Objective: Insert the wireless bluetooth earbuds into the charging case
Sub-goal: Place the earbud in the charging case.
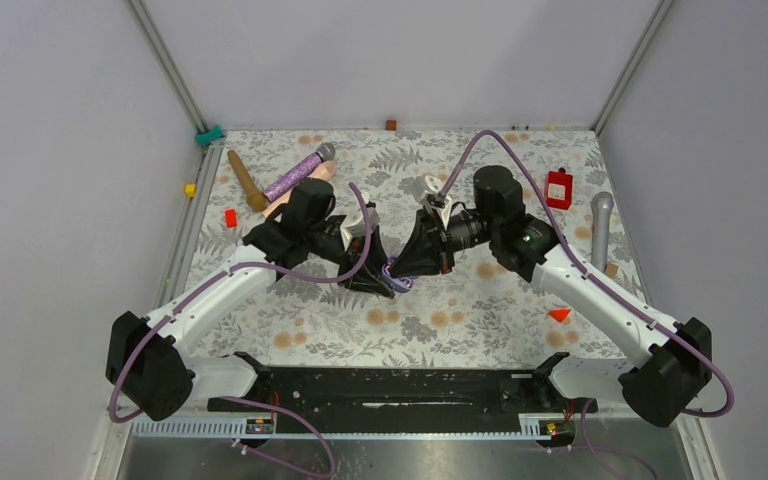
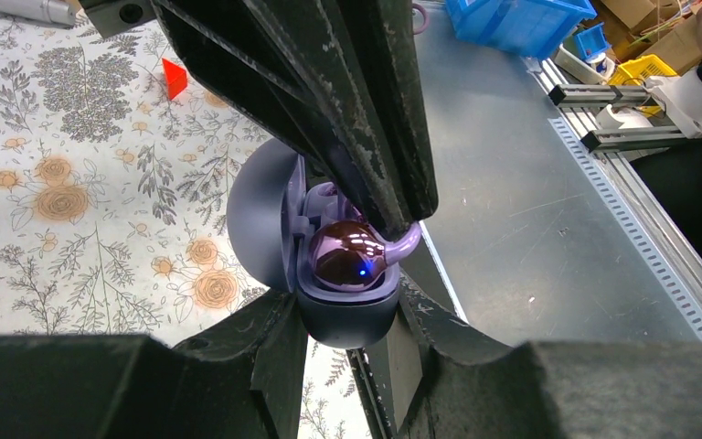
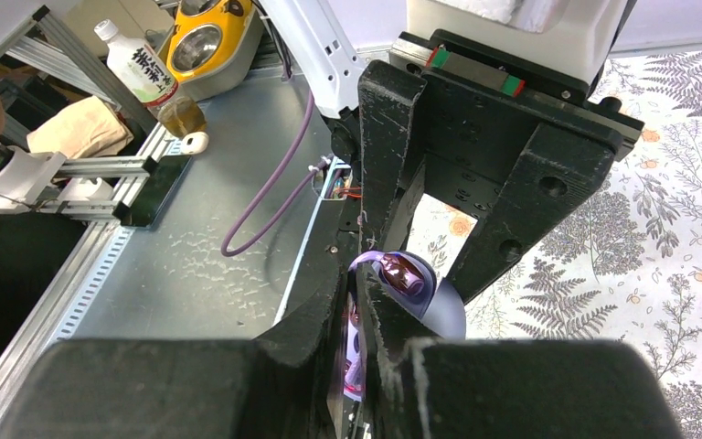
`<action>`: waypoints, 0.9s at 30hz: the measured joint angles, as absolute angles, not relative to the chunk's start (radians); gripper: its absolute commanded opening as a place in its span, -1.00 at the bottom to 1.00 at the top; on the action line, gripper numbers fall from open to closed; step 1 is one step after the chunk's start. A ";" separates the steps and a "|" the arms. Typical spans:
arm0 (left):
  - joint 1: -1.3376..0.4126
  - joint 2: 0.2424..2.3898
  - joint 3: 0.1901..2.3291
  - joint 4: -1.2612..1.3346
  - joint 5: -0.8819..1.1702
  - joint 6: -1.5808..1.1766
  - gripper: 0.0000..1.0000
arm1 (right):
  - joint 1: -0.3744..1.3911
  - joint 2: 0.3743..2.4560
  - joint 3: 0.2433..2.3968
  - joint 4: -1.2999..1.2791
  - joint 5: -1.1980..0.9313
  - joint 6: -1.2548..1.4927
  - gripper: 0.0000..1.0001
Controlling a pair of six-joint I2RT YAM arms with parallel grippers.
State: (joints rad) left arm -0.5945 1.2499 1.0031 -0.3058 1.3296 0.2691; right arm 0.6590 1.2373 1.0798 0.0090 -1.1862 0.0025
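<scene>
The two arms meet over the middle of the surface [image 1: 460, 320], and from where I stand it is plainly a two-handed job. The left tool [image 1: 375, 275] is closed narrow around the charging case [image 2: 347, 320], pinching its dark lower shell from both sides with the lid [image 2: 254, 215] swung open. I take that as a way to keep the socket steady and facing the other arm. The right tool [image 1: 415, 265] comes in from the opposite side, its fingers nearly together on the soft purple loop of an earbud [image 2: 347, 251], leaving the glossy body free to settle in.

Overhead you see only a scrap of purple between the two black tools. That view does place the work well apart from the glittery purple microphone [image 1: 295, 180] near the far left corner.

The left wrist camera tells the real story. The bud sits down in the case's cup with a small blue light glowing on it, and the loop is caught in the right tool's tips. It looks close to home, though I can't tell whether it is fully seated.

The right wrist camera shows its own fingers with a strip of purple between them and the rounded back of the lid, and part of the case's inside. I see no second bud.
</scene>
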 measured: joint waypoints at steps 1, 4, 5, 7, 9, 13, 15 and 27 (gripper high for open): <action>-0.595 1.250 1.003 -0.306 1.330 0.269 -1.00 | 0.659 1.237 1.080 0.007 -1.187 -0.004 -0.71; -0.595 1.250 0.998 -0.306 1.330 0.269 -1.00 | 0.659 1.237 1.080 -0.002 -1.188 -0.019 -0.66; -0.595 1.250 0.997 -0.306 1.330 0.269 -1.00 | 0.659 1.237 1.080 -0.007 -1.188 -0.022 -0.65; -0.595 1.250 0.994 -0.306 1.330 0.269 -1.00 | 0.659 1.237 1.080 -0.013 -1.188 -0.030 -0.65; -0.595 1.250 0.993 -0.306 1.331 0.268 -1.00 | 0.659 1.237 1.080 -0.017 -1.189 -0.035 -0.65; -0.595 1.250 0.992 -0.306 1.333 0.268 -1.00 | 0.659 1.237 1.080 -0.018 -1.190 -0.041 -0.62; -0.595 1.250 0.992 -0.306 1.333 0.268 -1.00 | 0.659 1.237 1.080 -0.018 -1.191 -0.044 -0.61; -0.594 1.250 0.992 -0.307 1.335 0.264 -1.00 | 0.662 1.237 1.080 -0.019 -1.195 -0.048 -0.37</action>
State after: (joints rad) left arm -0.5941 1.2495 0.9920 -0.3069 1.3350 0.2642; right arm 0.6617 1.2373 1.0798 -0.0189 -1.1950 -0.0483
